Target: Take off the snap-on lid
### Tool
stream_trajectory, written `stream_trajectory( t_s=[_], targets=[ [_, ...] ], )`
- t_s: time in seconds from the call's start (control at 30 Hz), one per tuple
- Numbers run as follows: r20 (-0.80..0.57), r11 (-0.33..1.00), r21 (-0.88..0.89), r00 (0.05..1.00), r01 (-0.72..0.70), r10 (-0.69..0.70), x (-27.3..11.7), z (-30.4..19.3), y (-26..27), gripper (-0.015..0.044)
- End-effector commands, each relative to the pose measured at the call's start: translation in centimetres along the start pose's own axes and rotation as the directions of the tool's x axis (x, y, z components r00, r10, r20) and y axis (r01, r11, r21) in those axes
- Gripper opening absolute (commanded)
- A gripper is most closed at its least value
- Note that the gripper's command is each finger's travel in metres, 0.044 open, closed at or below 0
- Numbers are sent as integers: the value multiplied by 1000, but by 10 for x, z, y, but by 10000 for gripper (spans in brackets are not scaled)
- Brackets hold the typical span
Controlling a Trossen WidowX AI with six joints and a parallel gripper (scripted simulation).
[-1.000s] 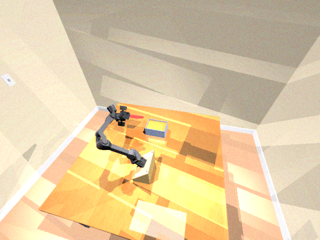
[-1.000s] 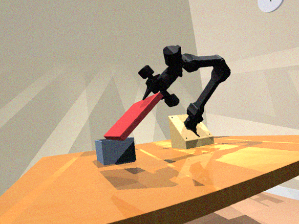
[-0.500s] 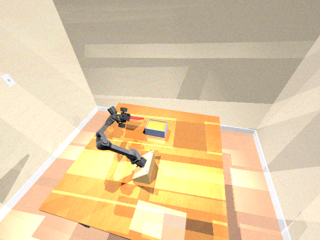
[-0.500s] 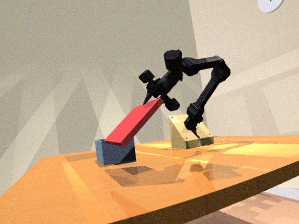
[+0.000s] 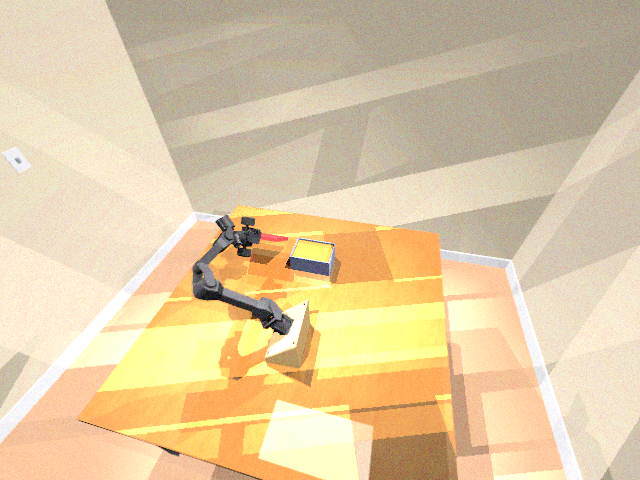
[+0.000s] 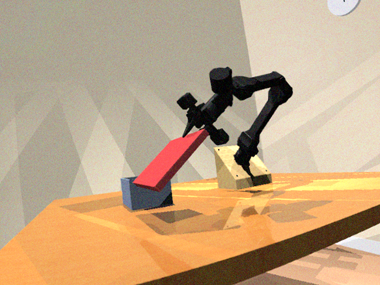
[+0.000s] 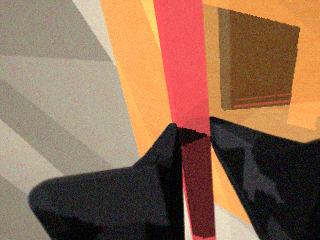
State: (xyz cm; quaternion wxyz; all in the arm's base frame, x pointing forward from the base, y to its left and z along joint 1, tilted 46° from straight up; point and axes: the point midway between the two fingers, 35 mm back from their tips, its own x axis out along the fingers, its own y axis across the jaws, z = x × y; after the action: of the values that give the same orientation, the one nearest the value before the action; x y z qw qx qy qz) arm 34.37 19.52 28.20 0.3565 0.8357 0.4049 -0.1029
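The black parallel jaws (image 5: 261, 236) (image 6: 194, 133) are closed on the flat red rectangular lid (image 5: 273, 237) (image 6: 172, 159) (image 7: 185, 65), pinching it near one end. In the wrist view both fingers run out of the frame at the bottom, and the lid is cut off at the top edge, so its far end cannot be seen there; a dark shadow covers the part between the fingers. The top view shows the lid only as a thin red sliver, and its held end is hidden by the gripper. The lid is off the open blue rectangular storage box (image 5: 311, 264) (image 6: 148, 195) and is held above the orange wooden table (image 5: 382, 320) (image 6: 85, 241) (image 7: 135, 100). Its long axis slopes steeply in the exterior view, from the high end at the fingers down to the low end, which overlaps the box in that view and hides part of its rim. From above, the lid points toward the box, with a gap between them.
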Motion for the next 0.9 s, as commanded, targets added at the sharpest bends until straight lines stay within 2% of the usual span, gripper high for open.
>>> stream_trajectory(
  t_s=[0.0, 0.87],
  targets=[
    [7, 1000, 5, 1000, -9, 9, 2, 2, -1, 0],
    [6, 1000, 6, 1000, -10, 9, 15, 2, -16, 0]
  ],
)
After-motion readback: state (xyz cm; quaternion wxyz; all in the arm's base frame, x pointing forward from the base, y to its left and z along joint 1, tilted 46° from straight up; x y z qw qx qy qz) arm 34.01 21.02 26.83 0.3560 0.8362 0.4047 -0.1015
